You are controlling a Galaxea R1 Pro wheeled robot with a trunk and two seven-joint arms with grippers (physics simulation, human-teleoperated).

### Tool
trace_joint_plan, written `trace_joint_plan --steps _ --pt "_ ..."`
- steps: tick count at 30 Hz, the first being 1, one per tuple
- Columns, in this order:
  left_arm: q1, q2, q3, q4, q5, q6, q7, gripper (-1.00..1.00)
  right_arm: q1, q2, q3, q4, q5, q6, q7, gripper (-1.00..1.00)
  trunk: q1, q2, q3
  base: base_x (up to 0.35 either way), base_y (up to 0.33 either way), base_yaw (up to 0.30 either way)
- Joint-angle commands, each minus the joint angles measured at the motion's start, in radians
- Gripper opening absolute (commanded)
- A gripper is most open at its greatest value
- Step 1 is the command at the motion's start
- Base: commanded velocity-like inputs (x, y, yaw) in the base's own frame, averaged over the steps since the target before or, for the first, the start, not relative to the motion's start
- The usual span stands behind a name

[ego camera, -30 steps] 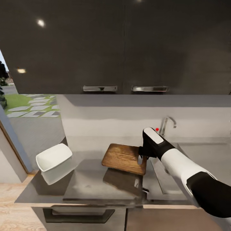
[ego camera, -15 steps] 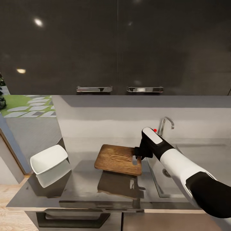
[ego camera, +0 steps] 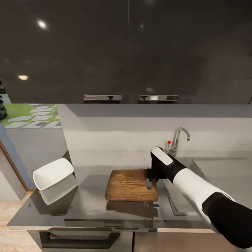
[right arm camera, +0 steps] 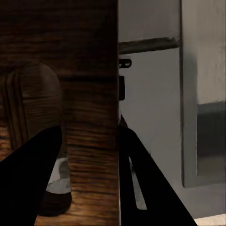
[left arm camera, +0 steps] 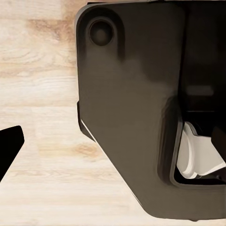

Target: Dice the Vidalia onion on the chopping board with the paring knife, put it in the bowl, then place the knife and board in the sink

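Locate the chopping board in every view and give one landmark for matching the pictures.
Head view: the chopping board is held just above the grey countertop, beside the sink, with the right gripper at its handle end.
Left wrist view: not in it; floor and a dark robot part.
Right wrist view: the board takes up the side by the dark fingers.
Shared landmark: the board's handle slot.

The right gripper [ego camera: 151,177] and its wrist cover the chopping board [ego camera: 130,185] at its handle-hole end. The right forearm hides much of the sink [ego camera: 176,204] basin. The bowl [ego camera: 53,173] masks the countertop [ego camera: 87,204] behind it. The left wrist view crops a dark housing.
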Motion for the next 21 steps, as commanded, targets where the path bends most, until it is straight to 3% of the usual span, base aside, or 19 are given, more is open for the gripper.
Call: trace_joint_plan --steps 1,3,8,12,16,21 --pt "-0.001 0.000 0.000 -0.001 0.001 -0.002 0.000 1.00 -0.001 -0.001 0.031 -0.001 -0.014 0.003 -0.008 -1.00 0.001 -0.002 -0.002 0.000 0.000 0.000" --pt "0.000 0.000 0.000 -0.001 0.001 -0.003 0.000 1.00 0.000 -0.001 0.071 -0.001 -0.014 0.003 0.006 -1.00 0.001 -0.002 -0.002 0.000 0.000 0.000" --pt "0.000 -0.001 0.000 -0.001 0.001 -0.002 0.000 1.00 0.000 -0.001 0.114 -0.002 -0.014 0.003 0.074 -1.00 0.001 -0.002 -0.002 0.000 0.000 0.000" --pt "-0.001 -0.002 0.000 -0.001 0.001 -0.003 0.000 1.00 0.000 -0.001 0.175 -0.002 -0.014 0.003 0.097 -1.00 0.001 -0.002 -0.002 0.000 0.000 0.000" --pt "-0.001 -0.002 0.000 -0.001 0.001 -0.003 0.000 1.00 0.000 -0.001 0.181 -0.002 -0.014 0.003 0.115 -1.00 0.001 -0.002 -0.002 0.000 0.000 0.000" --pt "-0.001 -0.002 0.000 -0.001 0.001 -0.002 0.000 1.00 0.000 -0.003 0.183 -0.001 -0.013 0.003 0.215 -1.00 0.001 -0.002 -0.002 0.000 0.000 0.000"
